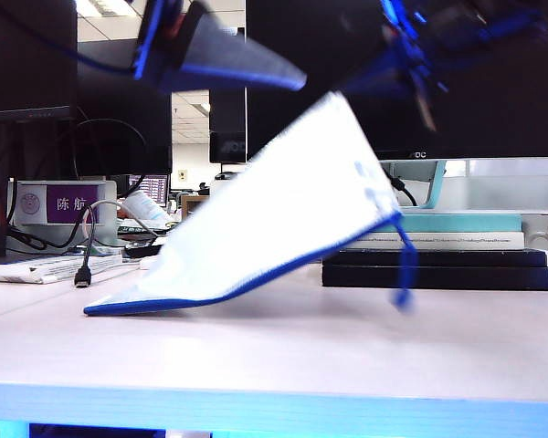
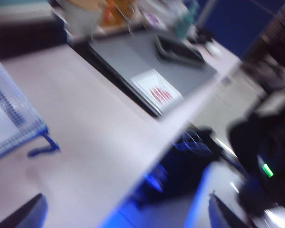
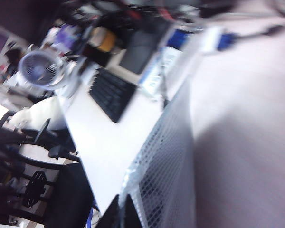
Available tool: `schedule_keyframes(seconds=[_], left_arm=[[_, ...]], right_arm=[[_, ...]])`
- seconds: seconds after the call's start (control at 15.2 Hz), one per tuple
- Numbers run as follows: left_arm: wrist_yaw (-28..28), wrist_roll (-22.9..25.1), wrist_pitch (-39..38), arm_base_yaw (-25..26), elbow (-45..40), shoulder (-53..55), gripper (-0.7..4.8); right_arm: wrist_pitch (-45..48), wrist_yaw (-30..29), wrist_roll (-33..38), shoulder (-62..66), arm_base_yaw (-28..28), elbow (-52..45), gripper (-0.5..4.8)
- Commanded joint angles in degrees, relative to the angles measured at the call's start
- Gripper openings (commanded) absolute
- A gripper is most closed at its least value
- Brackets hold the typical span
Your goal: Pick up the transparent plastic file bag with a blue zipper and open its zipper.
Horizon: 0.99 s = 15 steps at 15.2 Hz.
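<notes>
Table edge: bare front lip of the white table (image 1: 274,401) lies nearest the exterior camera
Right gripper: right gripper (image 1: 404,66), up at the top right of the exterior view, is pinched shut on the raised end of the transparent plastic file bag (image 1: 283,219); its wrist view shows the mesh wall right at the closed tips (image 3: 121,216)
Left gripper: left gripper (image 1: 178,41) hangs at the top left, above the bag and apart from it, fingers spread wide with nothing between them (image 2: 126,213)
Bag: tilted steeply, one corner resting on the table, the other end lifted
Zipper: the blue zipper (image 1: 256,283) runs along the lower edge; its cord pull (image 1: 404,274) dangles free, no gripper on it, so the zipper looks unopened
Risk: a single pinch on slick plastic may slip, dropping the bag; the swinging pull would be hard for the left gripper to catch
Contents: bag looks flat; whether anything is inside cannot be told
Behind: stacked books (image 1: 438,255) just beyond the pull
</notes>
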Motion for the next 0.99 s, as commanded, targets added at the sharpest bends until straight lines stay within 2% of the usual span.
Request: schedule_keyframes(seconds=[0.07, 0.13, 0.2, 0.26, 0.33, 0.4, 0.46, 0.53, 0.59, 0.66, 0.73, 0.79, 0.86, 0.99], left_arm=[[-12.20, 0.11, 4.81, -1.62, 0.35, -0.11, 4.79], [-13.38, -0.04, 7.02, -1.62, 0.28, 0.55, 4.79], [-12.33, -3.34, 6.32, -1.62, 0.26, 6.21, 4.79], [-12.33, -3.32, 6.08, -1.68, 0.26, 7.13, 4.79], [-18.71, -2.86, 8.70, -1.97, 0.26, 9.94, 4.79], [-20.81, -1.44, 12.37, -1.95, 0.26, 9.94, 4.79], [-20.92, -0.46, 14.47, -1.95, 0.26, 9.97, 4.20], [-20.24, 0.63, 17.31, -1.95, 0.26, 10.84, 3.26], [-16.81, 0.46, 21.59, -1.88, 0.26, 14.51, 3.12], [-16.85, 0.37, 21.94, -1.86, 0.28, 16.63, 2.07], [-17.46, 0.07, 21.94, -1.86, 0.28, 18.14, 1.49], [-18.60, 0.85, 21.68, -1.79, 0.26, 18.99, 0.17], [-18.84, 2.19, 21.70, -1.81, 0.28, 18.97, -0.05], [-20.24, 3.50, 21.05, -1.81, 0.28, 18.84, -0.05]], right_arm=[[1.01, 0.00, 3.23, -0.35, 2.05, 3.21, -0.06], [1.05, 0.00, 3.76, -0.35, 2.84, 4.00, -0.06], [0.87, -0.96, 5.88, -0.37, 3.37, 7.78, -0.06], [0.76, -0.94, 5.92, -0.37, 3.37, 8.79, -0.06], [0.44, -1.20, 7.50, -0.42, 3.39, 13.20, -0.06], [-0.07, -1.33, 7.61, -0.50, 3.39, 13.27, -0.06], [-1.14, -1.38, 7.50, -0.52, 3.41, 13.27, -0.06], [-1.86, -1.84, 7.39, -0.50, 3.52, 13.27, -0.06], [-1.99, -2.40, 7.32, -0.52, 3.93, 13.27, -0.06], [-2.01, -2.45, 7.32, -0.52, 3.98, 13.27, -0.06], [-2.08, -2.73, 7.30, -0.50, 4.26, 13.27, -0.06], [-2.01, -3.50, 7.23, -0.50, 4.26, 13.27, -0.06], [-2.14, -3.52, 6.91, -0.50, 4.26, 13.27, -0.06], [-2.21, -3.72, 6.75, -0.50, 4.09, 13.27, -0.06]])
